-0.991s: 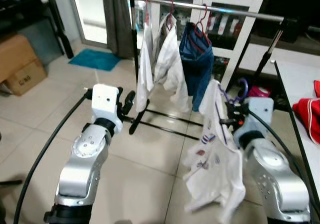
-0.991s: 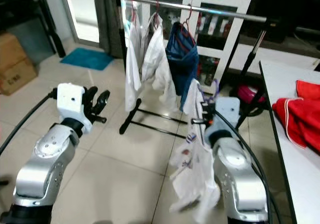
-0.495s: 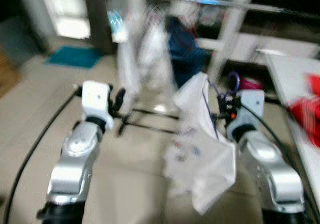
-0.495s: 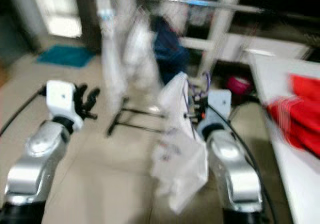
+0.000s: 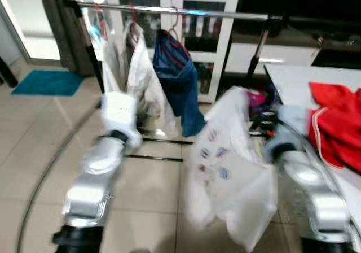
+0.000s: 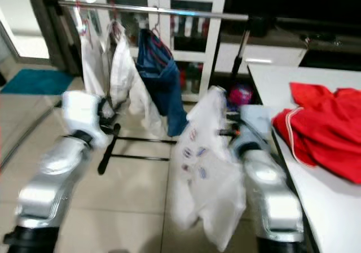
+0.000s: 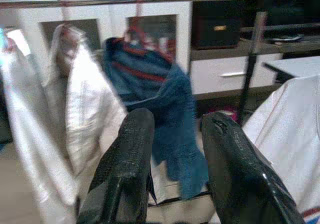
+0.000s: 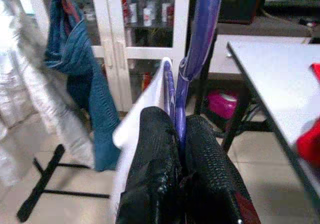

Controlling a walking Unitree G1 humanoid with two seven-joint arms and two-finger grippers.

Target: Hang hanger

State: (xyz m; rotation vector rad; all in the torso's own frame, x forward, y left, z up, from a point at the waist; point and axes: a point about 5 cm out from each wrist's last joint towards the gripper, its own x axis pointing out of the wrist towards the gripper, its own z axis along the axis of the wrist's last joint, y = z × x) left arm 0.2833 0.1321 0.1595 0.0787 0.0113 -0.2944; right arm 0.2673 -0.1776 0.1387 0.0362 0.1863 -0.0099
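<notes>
A purple hanger (image 8: 200, 34) carries a white printed shirt (image 5: 225, 168), and my right gripper (image 8: 179, 129) is shut on the hanger's neck. It holds them up to the right of the clothes rail (image 5: 169, 11) and lower than it. On the rail hang a blue garment (image 5: 175, 75) and white garments (image 5: 138, 78) on red hangers. My left gripper (image 7: 175, 121) is open and empty, raised in front of the hung clothes and pointing at the blue garment.
A white table (image 5: 287, 81) stands at the right with a red garment (image 5: 333, 117) on it. A white cabinet (image 6: 186, 16) is behind the rack. The rack's black foot bar (image 6: 107, 151) lies on the tiled floor. A teal mat (image 5: 45, 82) is far left.
The whole view has swung right and come closer to the rack, with blur. The white shirt has swung outward. Both grippers hold the same states.
</notes>
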